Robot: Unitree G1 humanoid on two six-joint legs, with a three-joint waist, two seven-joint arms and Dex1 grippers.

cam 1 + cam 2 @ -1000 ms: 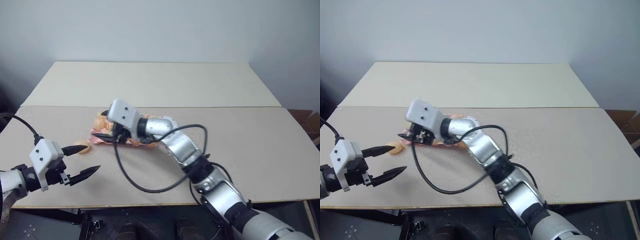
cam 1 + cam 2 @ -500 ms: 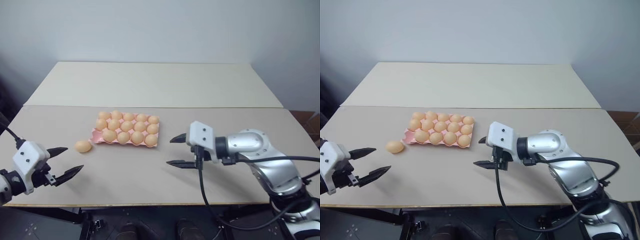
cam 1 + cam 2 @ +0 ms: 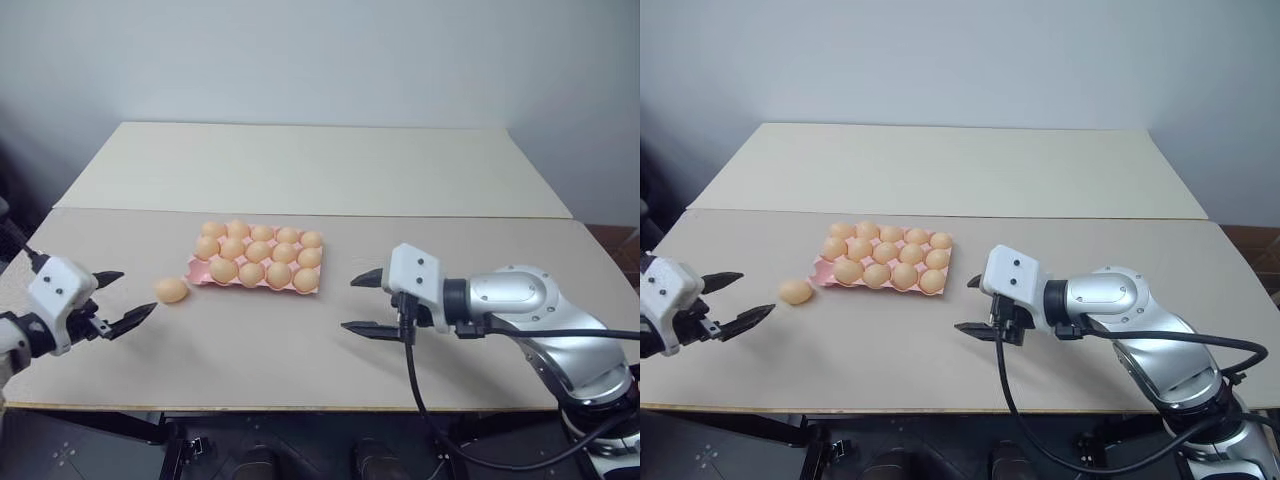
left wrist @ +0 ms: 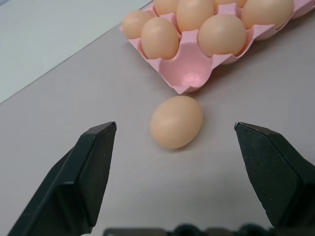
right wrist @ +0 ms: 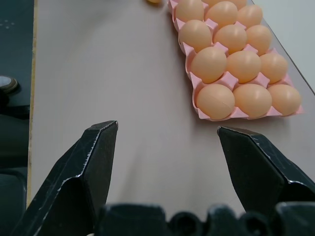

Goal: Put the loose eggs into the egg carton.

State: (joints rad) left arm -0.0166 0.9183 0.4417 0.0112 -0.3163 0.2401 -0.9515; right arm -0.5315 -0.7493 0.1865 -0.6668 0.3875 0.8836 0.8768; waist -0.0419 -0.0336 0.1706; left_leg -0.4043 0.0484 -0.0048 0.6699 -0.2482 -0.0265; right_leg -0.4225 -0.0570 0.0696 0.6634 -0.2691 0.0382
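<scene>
One loose egg [image 3: 171,290] is seen lying on the table [image 3: 300,350], just beside the left near corner of the egg carton [image 3: 199,276] and apart from it. The left gripper [image 3: 118,298] is by far the nearer: the egg sits just ahead of its fingers, toward the carton. In the left wrist view the egg [image 4: 176,122] is framed between the two black fingers [image 4: 86,172], a little ahead of the tips and slightly toward the right one. The fingers are spread wide with nothing held.

The egg's long axis is judged to run slanted across the finger line rather than along it, the blunt end toward the carton corner. A short advance would be needed before closing.

The right gripper [image 3: 362,302] hangs off the carton's right end, well apart from the loose egg, fingers parted and empty. In its wrist view the filled rows of the carton [image 5: 197,105] are seen ahead.

The egg is a smooth light orange-tan oval, matching those in the tray. The carton is pink, moulded, lidless; an empty cup [image 4: 189,78] is visible at the corner nearest the loose egg, and the other cups appear to be filled. The task is judged nearly finished, one egg left.
</scene>
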